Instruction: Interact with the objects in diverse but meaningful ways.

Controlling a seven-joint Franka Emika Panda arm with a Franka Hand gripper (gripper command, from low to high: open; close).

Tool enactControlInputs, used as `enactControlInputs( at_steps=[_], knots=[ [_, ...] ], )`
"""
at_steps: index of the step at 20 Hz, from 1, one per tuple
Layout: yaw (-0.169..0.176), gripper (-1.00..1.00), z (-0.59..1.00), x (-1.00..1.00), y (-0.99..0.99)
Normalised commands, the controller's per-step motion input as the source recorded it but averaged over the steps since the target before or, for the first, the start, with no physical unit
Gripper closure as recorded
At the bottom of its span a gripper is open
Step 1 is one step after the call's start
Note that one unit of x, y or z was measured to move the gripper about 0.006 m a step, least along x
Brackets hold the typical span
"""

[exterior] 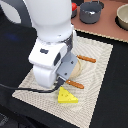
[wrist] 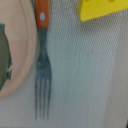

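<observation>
A yellow holed cheese wedge (exterior: 67,96) lies on the woven placemat (exterior: 97,85); one corner of the cheese (wrist: 102,9) shows in the wrist view. A fork with an orange handle (wrist: 42,15) and metal tines (wrist: 42,95) lies beside a tan plate (wrist: 17,45) that holds something greenish. In the exterior view the fork's handle (exterior: 75,84) sticks out just past my gripper (exterior: 69,77), which hangs low over it. The arm's body hides the fingers, and none show in the wrist view. A grey two-handled pot (exterior: 91,11) and a red tomato (exterior: 74,7) sit far back.
A second orange-handled utensil (exterior: 86,59) lies across the plate's (exterior: 80,65) far side. A bowl (exterior: 122,17) stands at the back on the exterior view's right, on a wooden surface. The black table surrounds the mat.
</observation>
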Motion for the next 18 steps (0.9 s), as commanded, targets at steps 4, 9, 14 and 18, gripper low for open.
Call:
enactControlInputs(
  at_steps=[4,9,14,18],
  knots=[
    [0.066,-1.0,0.19,0.53,-0.49],
    [0.0,-1.0,0.19,0.79,-0.31],
    [-0.021,-1.0,0.22,0.85,-0.17],
    [-0.06,-1.0,0.19,0.78,-0.18]
  ],
)
